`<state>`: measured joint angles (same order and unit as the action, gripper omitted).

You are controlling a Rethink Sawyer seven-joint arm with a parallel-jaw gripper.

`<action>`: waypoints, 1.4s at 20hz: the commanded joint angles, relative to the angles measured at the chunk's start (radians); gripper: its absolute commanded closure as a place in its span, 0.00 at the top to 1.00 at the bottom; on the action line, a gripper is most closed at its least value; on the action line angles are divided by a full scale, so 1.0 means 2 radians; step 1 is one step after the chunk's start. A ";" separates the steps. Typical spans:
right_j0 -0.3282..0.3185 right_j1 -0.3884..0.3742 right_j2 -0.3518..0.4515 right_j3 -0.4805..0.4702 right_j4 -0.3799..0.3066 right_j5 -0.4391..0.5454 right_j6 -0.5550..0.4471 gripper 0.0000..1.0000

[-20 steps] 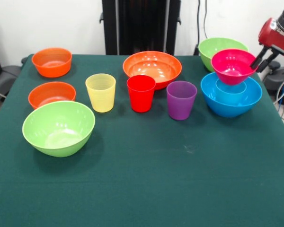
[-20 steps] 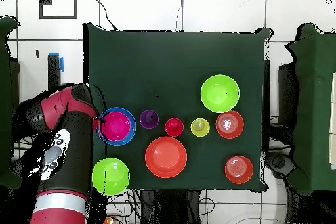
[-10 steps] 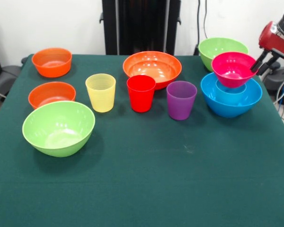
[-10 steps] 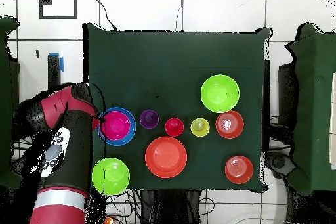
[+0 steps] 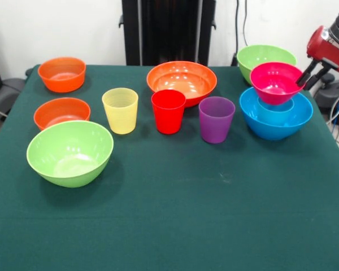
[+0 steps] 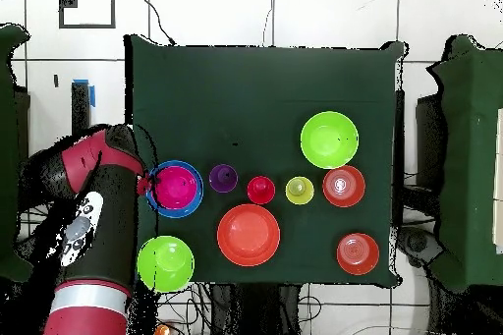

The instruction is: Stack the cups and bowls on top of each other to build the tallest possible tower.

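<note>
Front view: the gripper (image 5: 303,78) is seen at the right edge, its dark jaws pinched on the right-hand rim of the magenta bowl (image 5: 276,82). That bowl is held directly above the light blue cup (image 5: 275,105), which stands inside the blue bowl (image 5: 276,116); whether bowl and cup are touching cannot be told. A lime green bowl (image 5: 260,56) sits just behind this stack. The purple cup (image 5: 216,118), red cup (image 5: 168,110) and yellow cup (image 5: 120,110) are lined up across the middle of the table (image 5: 175,226), with the wide orange bowl (image 5: 182,79) behind them. Two small orange bowls (image 5: 61,73) and a second lime green bowl (image 5: 70,152) are found at the left. Overhead view: the magenta bowl (image 6: 174,187) is seen centred within the ring of the blue bowl (image 6: 191,205), and the arm (image 6: 93,233) is reaching in from the table's edge on that side, so the jaws lie on the outer rim, away from the cup row. The coming move is judged to depend on that vertical alignment: the bowl straight over the cup, rim level, for a settled release.
</note>
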<state>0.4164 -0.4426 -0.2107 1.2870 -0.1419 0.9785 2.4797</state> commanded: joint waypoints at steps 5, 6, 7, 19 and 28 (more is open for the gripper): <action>0.003 0.028 0.041 -0.013 -0.035 -0.011 -0.016 1.00; 0.004 0.029 0.040 -0.013 -0.031 -0.011 -0.010 1.00; 0.004 0.029 0.039 -0.012 -0.028 -0.010 -0.003 1.00; 0.007 0.034 0.037 -0.024 -0.033 -0.012 -0.004 1.00; 0.005 0.027 0.034 -0.036 -0.037 0.006 -0.021 1.00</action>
<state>0.4242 -0.4413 -0.2112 1.2542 -0.1527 0.9785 2.4797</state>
